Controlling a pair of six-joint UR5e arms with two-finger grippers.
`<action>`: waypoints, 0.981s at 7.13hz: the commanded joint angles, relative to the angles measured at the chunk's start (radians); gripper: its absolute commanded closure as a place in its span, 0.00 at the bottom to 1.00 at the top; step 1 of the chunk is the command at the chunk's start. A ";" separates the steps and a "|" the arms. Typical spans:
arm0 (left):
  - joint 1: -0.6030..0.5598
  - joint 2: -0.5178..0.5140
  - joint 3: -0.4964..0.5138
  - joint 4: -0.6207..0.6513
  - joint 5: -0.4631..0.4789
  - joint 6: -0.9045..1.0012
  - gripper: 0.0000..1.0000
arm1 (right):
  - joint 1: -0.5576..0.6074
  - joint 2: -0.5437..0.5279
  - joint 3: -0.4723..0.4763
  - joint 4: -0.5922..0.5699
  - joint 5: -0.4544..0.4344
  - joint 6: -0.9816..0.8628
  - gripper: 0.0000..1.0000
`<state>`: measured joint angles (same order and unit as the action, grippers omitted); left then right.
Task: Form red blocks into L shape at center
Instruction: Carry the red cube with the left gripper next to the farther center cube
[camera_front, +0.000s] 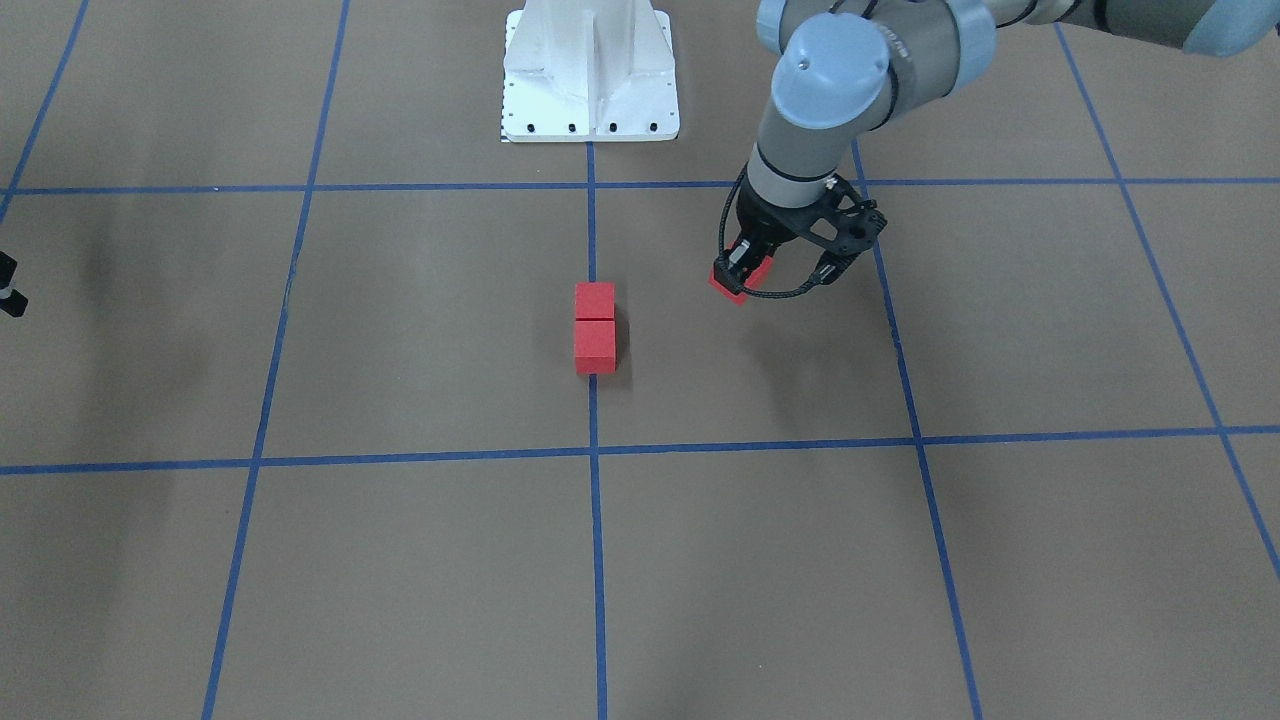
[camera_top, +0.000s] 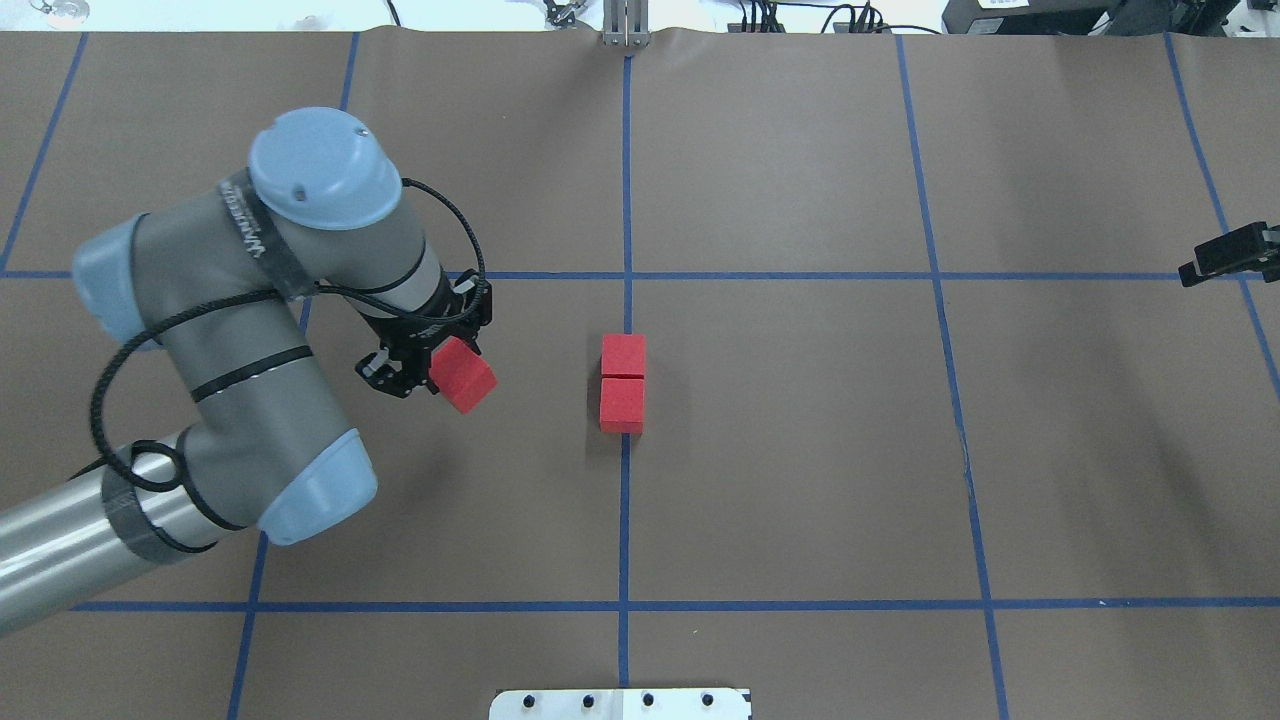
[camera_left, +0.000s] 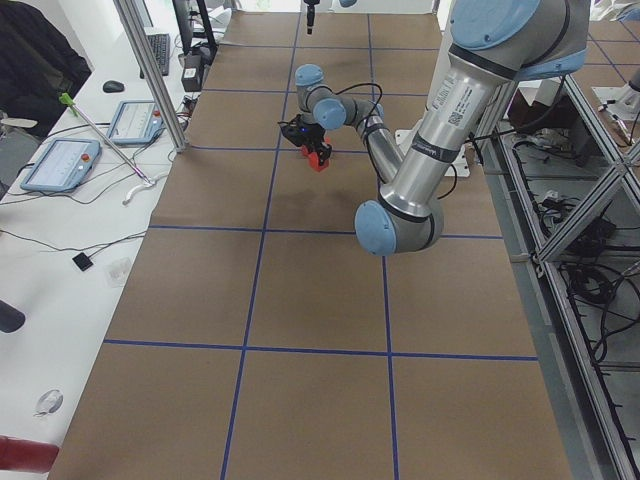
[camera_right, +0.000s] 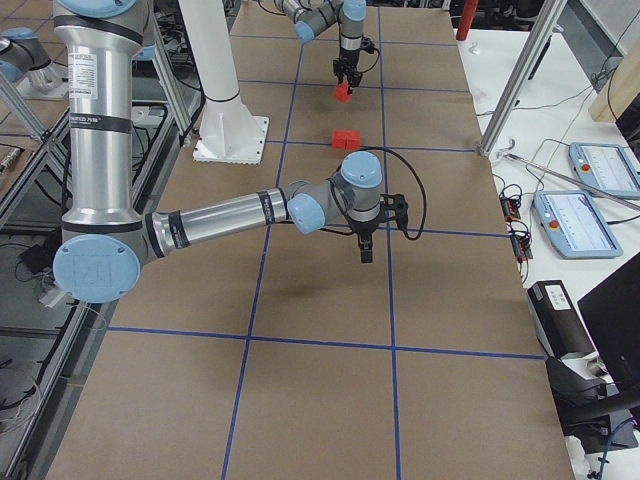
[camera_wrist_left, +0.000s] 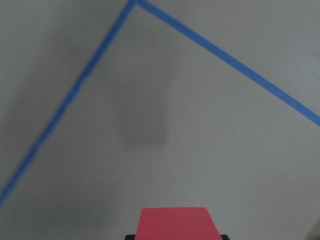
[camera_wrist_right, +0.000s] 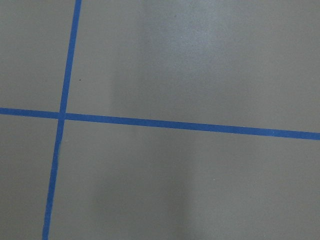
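Note:
Two red blocks lie touching in a short row at the table's centre, on the middle grid line: one (camera_top: 623, 355) (camera_front: 595, 300) and the other (camera_top: 621, 404) (camera_front: 595, 347). My left gripper (camera_top: 448, 372) (camera_front: 742, 277) is shut on the third red block (camera_top: 465, 378) (camera_front: 728, 286) and holds it well above the table, to the robot's left of the row and apart from it. The left wrist view shows this block (camera_wrist_left: 177, 223) at its bottom edge. My right gripper (camera_top: 1228, 256) (camera_right: 365, 252) hovers empty far to the right; I cannot tell how its jaws stand.
The table is brown paper with blue tape grid lines (camera_top: 626, 200). The white robot base (camera_front: 590, 75) stands at the table's near edge on the robot's side. Tablets and cables (camera_right: 580, 215) lie on a side bench beyond the table.

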<state>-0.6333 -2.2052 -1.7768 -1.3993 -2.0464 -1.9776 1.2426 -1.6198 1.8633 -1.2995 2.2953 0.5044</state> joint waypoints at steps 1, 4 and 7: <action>0.024 -0.074 0.106 0.010 0.015 -0.408 1.00 | 0.003 0.003 -0.001 0.009 -0.008 -0.001 0.00; 0.033 -0.210 0.337 -0.125 0.017 -0.644 1.00 | 0.005 0.009 0.004 0.009 -0.010 -0.001 0.00; 0.040 -0.217 0.344 -0.127 0.017 -0.673 1.00 | 0.005 0.009 0.002 0.009 -0.010 -0.001 0.00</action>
<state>-0.5954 -2.4167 -1.4396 -1.5239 -2.0295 -2.6419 1.2470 -1.6108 1.8659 -1.2901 2.2857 0.5031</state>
